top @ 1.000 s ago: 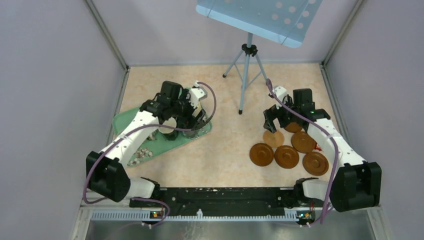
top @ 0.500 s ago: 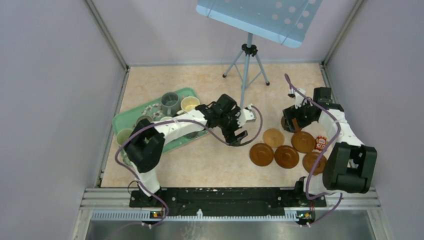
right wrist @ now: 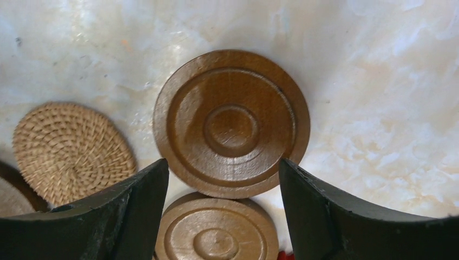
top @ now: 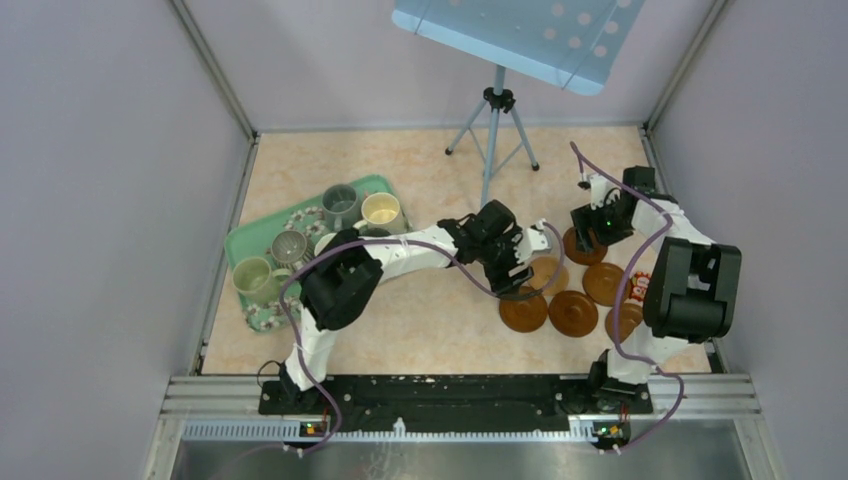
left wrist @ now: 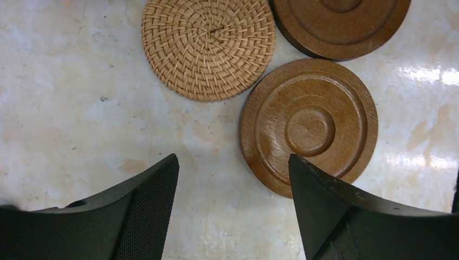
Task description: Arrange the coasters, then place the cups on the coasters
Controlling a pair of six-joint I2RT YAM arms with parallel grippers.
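Several brown wooden coasters (top: 573,313) lie clustered on the right of the table, with one woven straw coaster (top: 548,272) among them. My left gripper (top: 512,278) reaches across to them and stands open (left wrist: 233,162) over bare table, its right finger just over the rim of a wooden coaster (left wrist: 308,127). The woven coaster (left wrist: 208,49) lies just beyond. My right gripper (top: 590,228) hangs open (right wrist: 223,162) over the near edge of the farthest wooden coaster (right wrist: 231,123), another coaster (right wrist: 216,233) below it. The cups (top: 341,200) stand on the green tray (top: 240,245) at left.
A tripod stand (top: 492,150) rises from the back middle of the table. A small red packet (top: 640,285) lies by the right arm, beside the coasters. Grey walls close in the table on both sides and behind.
My left arm has swung from the tray rightward to the coasters, uncovering the cups. My right gripper has moved back and right, over the farthest coaster.
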